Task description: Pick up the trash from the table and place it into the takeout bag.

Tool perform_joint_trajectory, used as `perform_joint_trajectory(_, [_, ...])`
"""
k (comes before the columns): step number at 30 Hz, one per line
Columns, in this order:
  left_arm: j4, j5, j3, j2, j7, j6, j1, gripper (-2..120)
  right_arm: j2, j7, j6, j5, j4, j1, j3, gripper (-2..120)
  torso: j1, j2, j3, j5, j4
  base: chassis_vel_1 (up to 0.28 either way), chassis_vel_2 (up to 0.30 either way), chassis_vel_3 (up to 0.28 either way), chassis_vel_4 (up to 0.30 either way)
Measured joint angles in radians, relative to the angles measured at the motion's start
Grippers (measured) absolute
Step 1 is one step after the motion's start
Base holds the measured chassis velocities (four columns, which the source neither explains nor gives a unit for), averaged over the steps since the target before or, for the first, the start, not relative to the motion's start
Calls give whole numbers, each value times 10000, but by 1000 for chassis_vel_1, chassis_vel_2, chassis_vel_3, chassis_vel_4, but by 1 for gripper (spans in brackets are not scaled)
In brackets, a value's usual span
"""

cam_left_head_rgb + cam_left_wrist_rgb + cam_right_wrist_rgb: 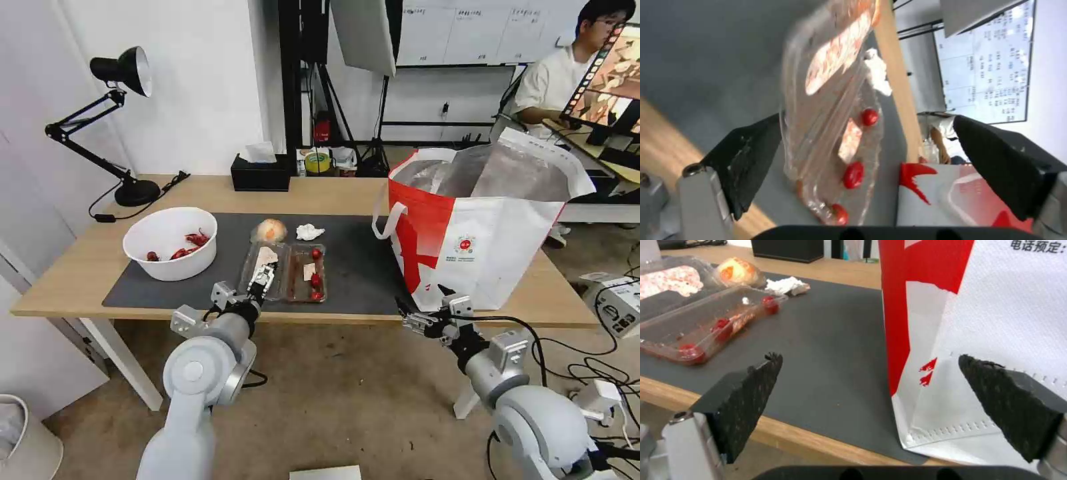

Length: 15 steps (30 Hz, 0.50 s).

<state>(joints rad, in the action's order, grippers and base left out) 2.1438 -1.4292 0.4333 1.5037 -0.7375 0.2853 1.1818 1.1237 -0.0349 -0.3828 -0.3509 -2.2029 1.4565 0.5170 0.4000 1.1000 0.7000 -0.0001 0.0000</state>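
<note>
Two grippers wide | left gripper (264, 279) over clear tray (285, 272) | right gripper (427, 319) at table (333, 193) edge beside takeout bag (480, 247)

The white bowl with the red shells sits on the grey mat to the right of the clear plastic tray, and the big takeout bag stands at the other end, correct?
Not quite. In the head view the white bowl sits on the grey mat to the left of the clear plastic tray, not the right. The takeout bag does stand at the other end.

Bag (996, 306): Chinese print "电话预定:" near top; round red logo (465, 244), lettering illegible. Whiteboard (985, 66): writing unreadable.
</note>
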Motion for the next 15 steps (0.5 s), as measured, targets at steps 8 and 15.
perform_joint_trajectory(8, [143, -91, 58, -105, 240, -69, -35, 100, 30, 0, 2, 18, -16, 7, -4, 100, 0, 0, 0, 0, 0, 0, 0, 0, 0])
perform_joint_trajectory(15, [213, -157, 124, -218, 644, -115, -117, 100, 28, -1, 2, 20, -28, 0, 19, 100, 0, 0, 0, 0, 0, 0, 0, 0, 0])
